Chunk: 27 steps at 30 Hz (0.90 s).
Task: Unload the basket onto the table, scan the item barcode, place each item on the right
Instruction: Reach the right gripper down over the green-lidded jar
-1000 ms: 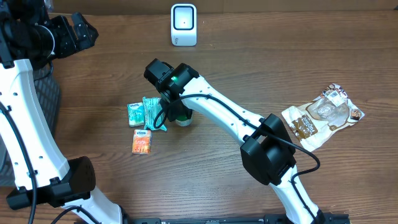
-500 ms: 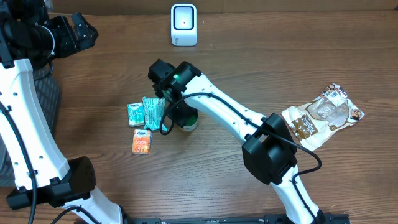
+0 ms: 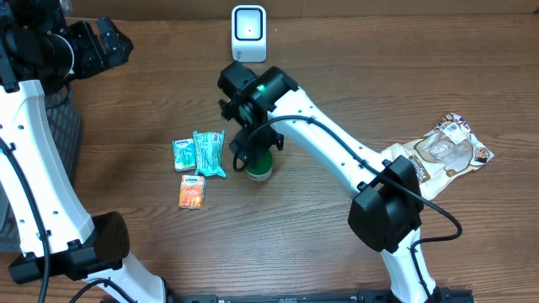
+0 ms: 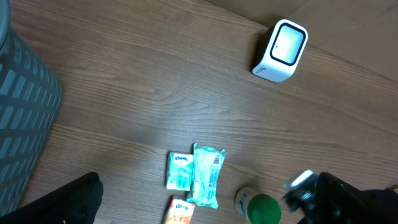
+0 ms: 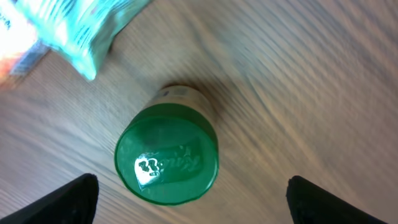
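The right tool [image 5: 199, 200] hangs over the worktop [image 5: 323, 74] with its two fingers spread wide. Only their dark tips [image 5: 65, 200] show, at the lower corners of the right wrist view, and they grip nothing. Straight beneath it, between the fingers and touching neither, the green-lidded container [image 5: 166, 163] stands upright on the wood, its glossy lid facing up at the camera. Just off the tool's left side lies a teal packet [image 3: 209, 151], with a smaller teal packet [image 3: 183, 154] against its far edge. An orange packet [image 3: 192, 192] lies a little nearer the robot than those two. The white scanner [image 3: 248, 34] stands ahead of the tool, further out across the worktop and apart from the container, and its window faces the camera in the overhead view. Well off to the tool's right lies a brown and white snack bag [image 3: 438, 156], flat on the wood. The left tool [image 3: 116, 44] is raised at the far left edge of the worktop, well apart from everything, with its fingers spread and nothing between them. A grey ribbed object [image 4: 25, 118] lies below and to its left.
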Each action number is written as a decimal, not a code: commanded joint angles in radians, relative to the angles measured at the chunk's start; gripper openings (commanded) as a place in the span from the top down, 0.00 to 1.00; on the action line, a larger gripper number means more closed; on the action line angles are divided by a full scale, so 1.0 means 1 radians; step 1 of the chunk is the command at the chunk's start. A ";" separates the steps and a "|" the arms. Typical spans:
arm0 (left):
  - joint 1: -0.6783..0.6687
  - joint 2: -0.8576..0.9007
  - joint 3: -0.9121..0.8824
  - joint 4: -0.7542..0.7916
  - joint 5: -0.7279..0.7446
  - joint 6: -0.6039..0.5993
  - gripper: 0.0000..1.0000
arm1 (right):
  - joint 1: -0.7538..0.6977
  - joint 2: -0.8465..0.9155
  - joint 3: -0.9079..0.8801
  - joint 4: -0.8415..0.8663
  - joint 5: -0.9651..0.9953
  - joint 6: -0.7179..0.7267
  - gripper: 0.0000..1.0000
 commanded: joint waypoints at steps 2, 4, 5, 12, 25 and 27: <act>0.000 -0.011 0.008 0.001 -0.005 -0.011 0.01 | -0.006 -0.032 -0.001 -0.007 -0.029 0.575 0.05; 0.000 -0.011 0.008 0.001 -0.005 -0.010 0.01 | 0.003 -0.030 -0.005 -0.011 -0.031 0.725 0.05; 0.000 -0.011 0.008 0.001 -0.005 -0.010 0.01 | 0.011 -0.030 -0.011 0.000 -0.026 0.750 0.05; 0.000 -0.011 0.008 0.001 -0.005 -0.010 0.00 | 0.066 -0.030 -0.122 0.098 0.132 0.887 0.01; 0.000 -0.011 0.008 0.001 -0.005 -0.010 0.00 | 0.056 -0.030 -0.184 0.132 0.128 0.764 0.30; 0.000 -0.011 0.008 0.001 -0.005 -0.011 0.01 | 0.056 -0.030 -0.175 0.130 0.128 0.717 0.34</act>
